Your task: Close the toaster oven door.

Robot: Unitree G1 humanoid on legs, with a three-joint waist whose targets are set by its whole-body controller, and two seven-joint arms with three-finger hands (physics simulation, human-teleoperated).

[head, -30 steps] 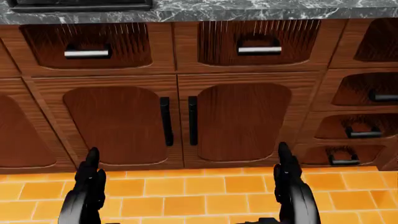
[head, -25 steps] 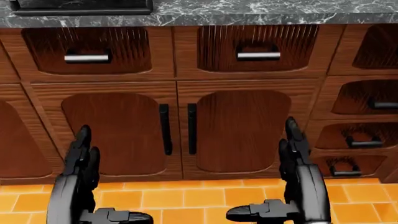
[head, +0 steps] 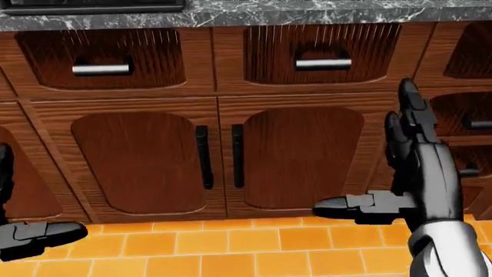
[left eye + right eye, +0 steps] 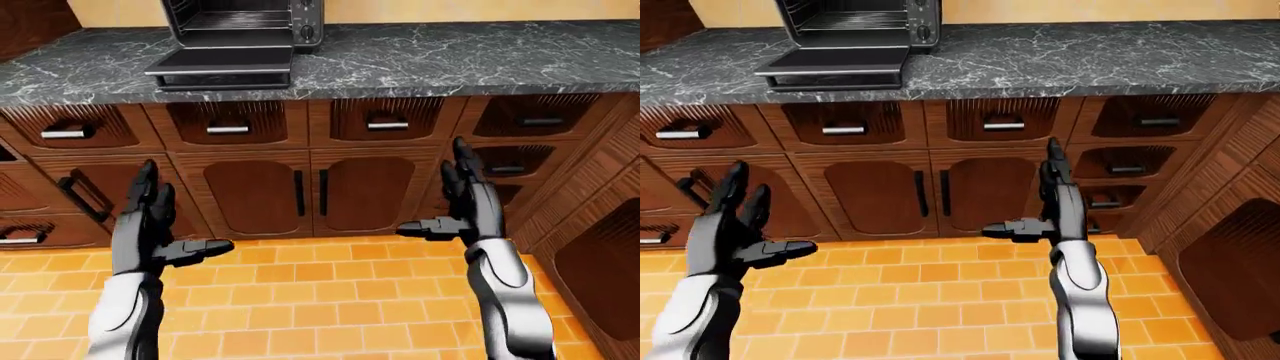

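A black toaster oven point(image 4: 245, 22) stands on the dark marble counter point(image 4: 420, 56) at the top left of the left-eye view. Its door point(image 4: 222, 63) lies folded down flat, open, on the counter top. It also shows in the right-eye view point(image 4: 835, 64). My left hand point(image 4: 155, 225) is open and empty, fingers up, well below the counter before the cabinets. My right hand point(image 4: 465, 206) is open and empty too, fingers up, thumb out to the left. Both hands are far below the door.
Wooden drawers with silver handles point(image 3: 101, 69) and double cabinet doors point(image 3: 219, 156) fill the space under the counter. More drawers point(image 4: 520, 161) stand at the right, and a cabinet side point(image 4: 610, 247) juts out at far right. Orange floor tiles point(image 4: 320, 300) lie below.
Both hands have risen and spread apart in the head view; the left has slid out to the left edge, the right moved up and right. The view shifted slightly.
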